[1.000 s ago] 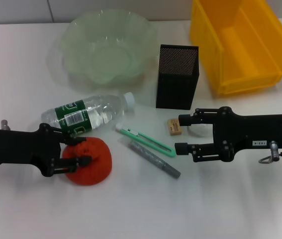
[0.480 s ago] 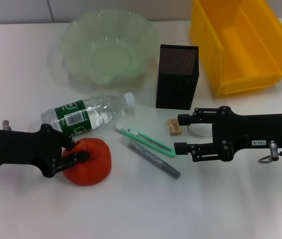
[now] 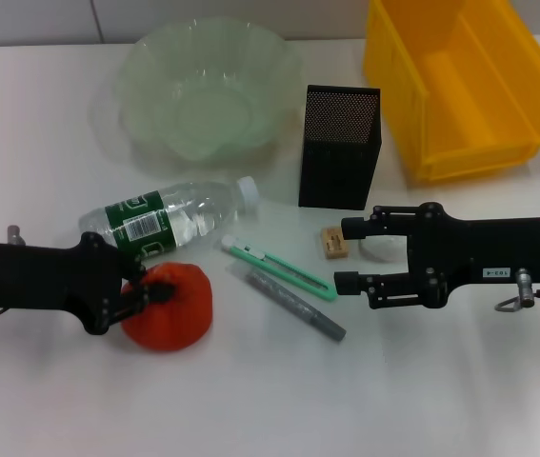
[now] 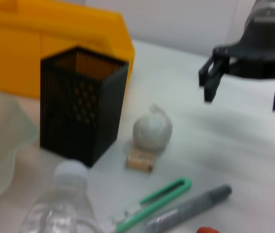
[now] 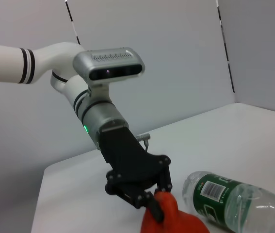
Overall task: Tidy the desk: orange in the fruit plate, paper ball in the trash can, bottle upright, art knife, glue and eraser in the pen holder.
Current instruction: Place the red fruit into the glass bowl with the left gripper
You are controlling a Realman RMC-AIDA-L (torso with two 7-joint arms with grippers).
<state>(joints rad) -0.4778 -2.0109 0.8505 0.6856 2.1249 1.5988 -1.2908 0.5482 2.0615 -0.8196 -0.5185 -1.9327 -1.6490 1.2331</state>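
Head view: left end effector (image 3: 146,290) clamps orange (image 3: 170,307).

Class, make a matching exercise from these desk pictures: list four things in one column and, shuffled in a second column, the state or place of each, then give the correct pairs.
Column 1
1. bottle
2. orange
3. fruit plate
4. eraser

Column 2
A. gripped by the left end effector
B. lying on its side
C. holding nothing
D. on the table in front of the pen holder

Pairs: 1-B, 2-A, 3-C, 4-D
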